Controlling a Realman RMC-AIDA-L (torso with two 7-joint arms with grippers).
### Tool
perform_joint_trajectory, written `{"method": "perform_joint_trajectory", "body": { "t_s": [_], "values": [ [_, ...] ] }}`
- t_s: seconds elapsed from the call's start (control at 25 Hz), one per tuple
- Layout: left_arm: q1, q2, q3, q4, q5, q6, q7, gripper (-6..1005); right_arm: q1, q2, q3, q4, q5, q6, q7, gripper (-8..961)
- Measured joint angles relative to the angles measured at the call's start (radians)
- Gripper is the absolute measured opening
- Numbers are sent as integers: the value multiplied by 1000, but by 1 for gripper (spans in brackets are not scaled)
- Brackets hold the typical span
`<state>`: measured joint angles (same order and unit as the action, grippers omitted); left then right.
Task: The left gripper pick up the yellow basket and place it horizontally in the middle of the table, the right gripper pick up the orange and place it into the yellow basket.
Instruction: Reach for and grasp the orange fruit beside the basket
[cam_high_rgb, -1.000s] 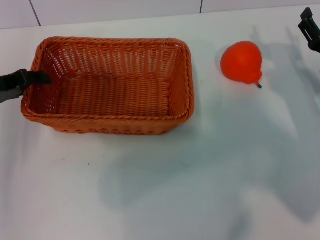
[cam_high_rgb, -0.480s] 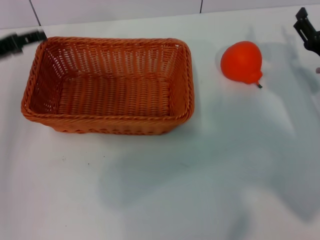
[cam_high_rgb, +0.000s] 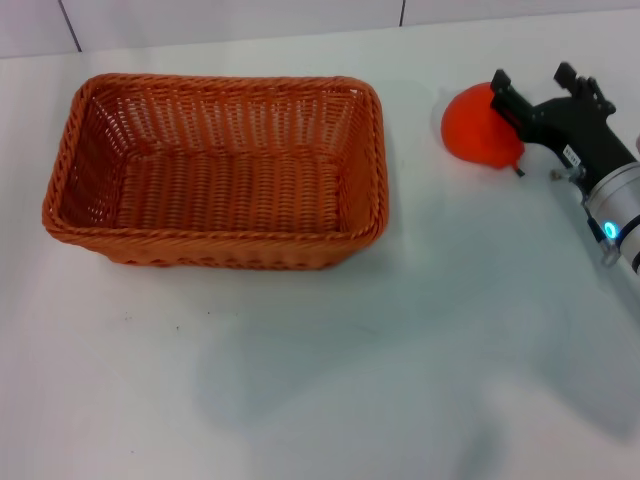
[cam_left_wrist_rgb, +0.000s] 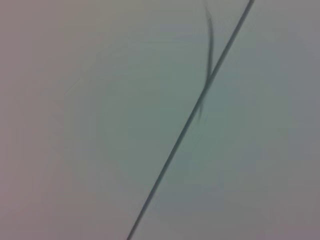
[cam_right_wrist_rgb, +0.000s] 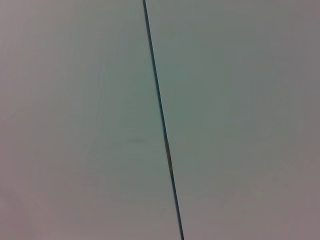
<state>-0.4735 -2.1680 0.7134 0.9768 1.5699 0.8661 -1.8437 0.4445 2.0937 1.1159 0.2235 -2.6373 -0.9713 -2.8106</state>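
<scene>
The basket (cam_high_rgb: 215, 170), an orange-brown woven rectangle, lies lengthwise on the white table (cam_high_rgb: 300, 390), left of the middle, and is empty. The orange (cam_high_rgb: 476, 128) rests on the table to the basket's right, far side. My right gripper (cam_high_rgb: 537, 86) is open and has come in from the right. One finger (cam_high_rgb: 505, 98) overlaps the orange's upper right side, and the other finger (cam_high_rgb: 580, 85) stands farther right. The left gripper is out of the head view. Both wrist views show only a pale surface crossed by a thin dark line.
The right arm's silver wrist with a blue light (cam_high_rgb: 610, 230) reaches in from the right edge. A wall with tile seams (cam_high_rgb: 230, 20) runs along the table's far edge. The table's near half is bare white.
The left gripper let go of the basket's left rim, drew back and left the view. The right gripper moved in from the far right edge to the orange. The basket and orange stayed put.
</scene>
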Motion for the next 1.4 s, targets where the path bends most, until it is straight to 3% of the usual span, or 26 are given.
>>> {"method": "perform_joint_trajectory", "body": {
  "t_s": [0.16,0.36,0.56,0.88,1.4],
  "values": [
    [23,-2,1,-71,-232,71,231,878,8,-5,-10,0,0,87,40,928],
    [51,0,-3,-209,-554,256,576,878,33,-13,-11,-13,0,175,48,928],
    [64,2,-3,-315,-710,342,748,878,55,-19,-43,-15,-2,199,46,928],
    [73,2,-3,-330,-724,342,803,877,97,-17,-98,-15,-3,204,42,928],
    [63,2,-3,-341,-728,332,835,877,118,-9,-102,-16,-2,274,47,928]
  ]
}}
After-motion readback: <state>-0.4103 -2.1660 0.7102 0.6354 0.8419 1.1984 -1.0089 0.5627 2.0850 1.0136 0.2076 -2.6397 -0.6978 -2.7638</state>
